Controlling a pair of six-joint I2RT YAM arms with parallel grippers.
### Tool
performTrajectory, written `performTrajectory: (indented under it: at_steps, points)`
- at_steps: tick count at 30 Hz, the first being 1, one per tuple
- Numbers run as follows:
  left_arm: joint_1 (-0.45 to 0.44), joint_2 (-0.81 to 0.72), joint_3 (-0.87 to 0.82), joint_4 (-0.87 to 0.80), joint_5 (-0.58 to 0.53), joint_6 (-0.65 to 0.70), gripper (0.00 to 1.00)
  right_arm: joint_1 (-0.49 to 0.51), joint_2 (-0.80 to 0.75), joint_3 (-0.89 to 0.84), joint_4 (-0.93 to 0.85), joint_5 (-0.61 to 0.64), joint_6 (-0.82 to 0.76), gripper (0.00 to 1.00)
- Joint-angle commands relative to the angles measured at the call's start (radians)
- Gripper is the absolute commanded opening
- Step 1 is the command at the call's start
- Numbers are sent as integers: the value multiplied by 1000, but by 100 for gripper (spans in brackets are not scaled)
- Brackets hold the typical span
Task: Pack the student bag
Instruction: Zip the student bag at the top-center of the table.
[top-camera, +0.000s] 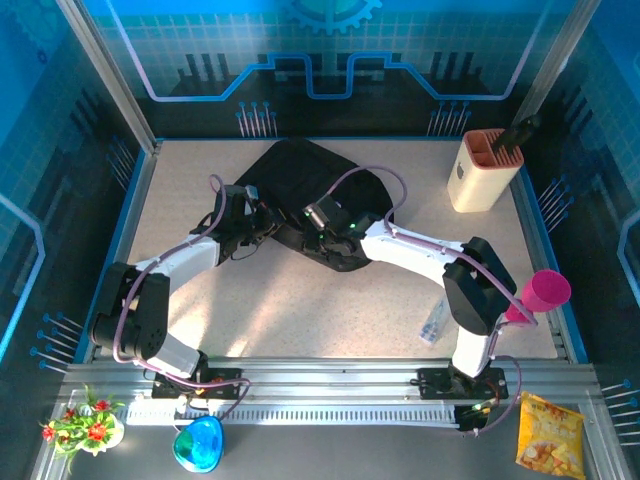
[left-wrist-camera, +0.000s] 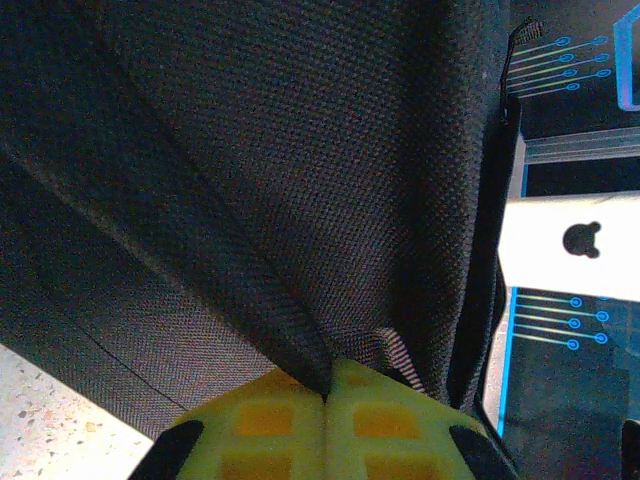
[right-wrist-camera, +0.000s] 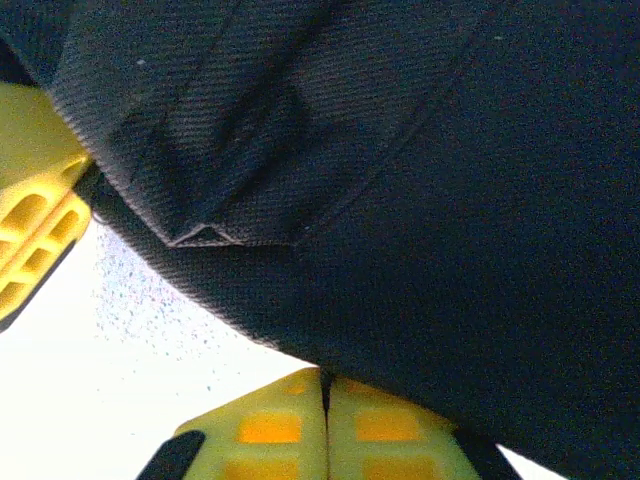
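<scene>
The student bag (top-camera: 300, 185), black soft fabric, lies crumpled at the middle back of the table. My left gripper (top-camera: 262, 228) is at its near left edge, and in the left wrist view the yellow jaws (left-wrist-camera: 327, 395) are shut on a fold of the bag's fabric (left-wrist-camera: 300, 200). My right gripper (top-camera: 325, 238) is at the bag's near edge. In the right wrist view its jaws (right-wrist-camera: 323, 385) are shut on the hem of the bag (right-wrist-camera: 420, 250). The left gripper's yellow finger (right-wrist-camera: 30, 210) shows beside it. The bag's opening and inside are hidden.
A beige holder (top-camera: 485, 170) with a dark handle in it stands at the back right, and it appears as a white block (left-wrist-camera: 570, 245) with a bear logo. A pink cup (top-camera: 545, 292) and a clear plastic item (top-camera: 435, 322) lie near the right arm. A snack packet (top-camera: 548, 432) sits off the table front.
</scene>
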Motion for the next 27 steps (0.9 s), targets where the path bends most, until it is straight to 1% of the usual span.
performTrajectory:
  at_steps: [1, 7, 9, 15, 18, 22, 27]
  points:
    - [-6, -6, 5, 24, 21, 15, 0, 11, -52, -39, -30, 48, -18, 0]
    - [-6, -12, 6, -12, -95, 13, 0, 0, -162, -138, -79, 99, -48, 0]
    - [-6, -8, 7, -11, -113, 3, 0, -9, -213, -184, -93, 128, -48, 0]
    - [-6, 2, 5, 3, -163, -25, 0, -56, -336, -311, -131, 139, -25, 0]
    - [-6, 8, 3, 20, -173, -45, 0, -83, -400, -365, -146, 160, -25, 0]
    - [-8, 35, 11, 42, -156, -68, 0, -138, -458, -417, -153, 172, -43, 0]
    - [-8, 72, 35, 51, -135, -78, 0, -222, -481, -436, -140, 142, -94, 0]
